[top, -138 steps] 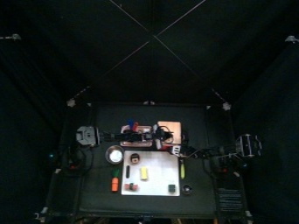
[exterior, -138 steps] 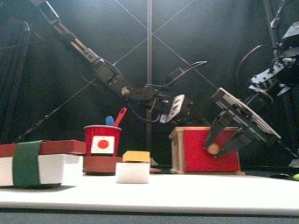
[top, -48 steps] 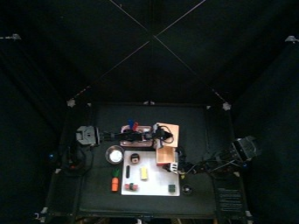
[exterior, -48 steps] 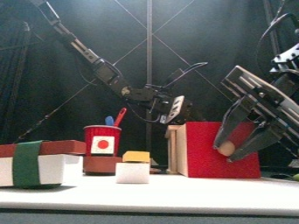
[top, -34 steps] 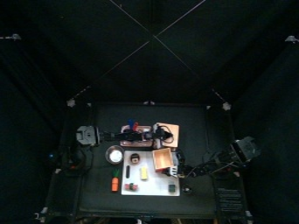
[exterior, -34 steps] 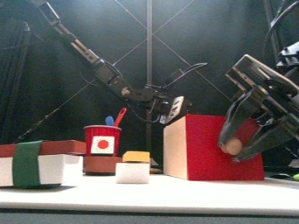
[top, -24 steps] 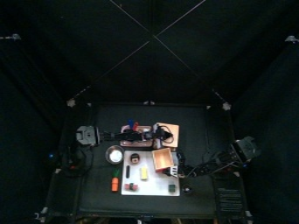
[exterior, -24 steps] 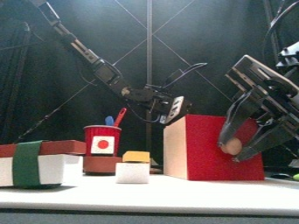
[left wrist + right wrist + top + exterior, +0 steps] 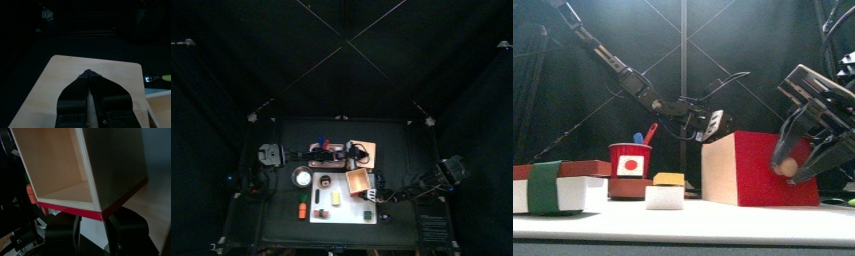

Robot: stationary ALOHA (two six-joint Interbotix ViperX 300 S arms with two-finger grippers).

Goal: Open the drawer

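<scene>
No legible writing – red dot on holder (image 9: pixel 629 165)

The drawer's tray (image 9: pixel 60 170) looked like pale, unpainted wood, matt and smooth with faint grain, its front face (image 9: pixel 775 168) coated in flat red paint; the drawer's outer box (image 9: pixel 93 82) showed the same light, bare wood, sanded and dull; the right gripper (image 9: pixel 810 160) appeared as matt black plastic, with the drawer's tan wooden knob between its fingers; the holder (image 9: pixel 631 170), at nine o'clock from the tray in the front view, had a red painted finish with a white label; the board (image 9: pixel 714 222) beneath was a smooth, matt white sheet.
</scene>
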